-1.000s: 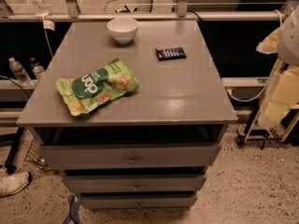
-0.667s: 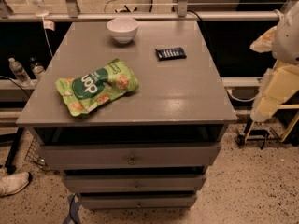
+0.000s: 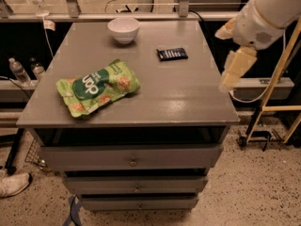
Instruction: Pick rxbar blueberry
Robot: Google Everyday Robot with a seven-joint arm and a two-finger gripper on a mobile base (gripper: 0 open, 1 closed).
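Observation:
The rxbar blueberry is a small flat dark navy bar with pale lettering. It lies on the grey cabinet top, at the back right. My gripper hangs at the right edge of the cabinet, to the right of the bar and above the table level. Its pale fingers stand apart and hold nothing. The white arm comes in from the top right corner.
A large green crinkly snack bag lies front left. A white bowl stands at the back, left of the bar. Drawers are below the top. Bottles stand at the left and a yellow frame at the right.
My arm and gripper have moved in from the right edge of the view toward the cabinet's right side. The bar, bag and bowl have not moved.

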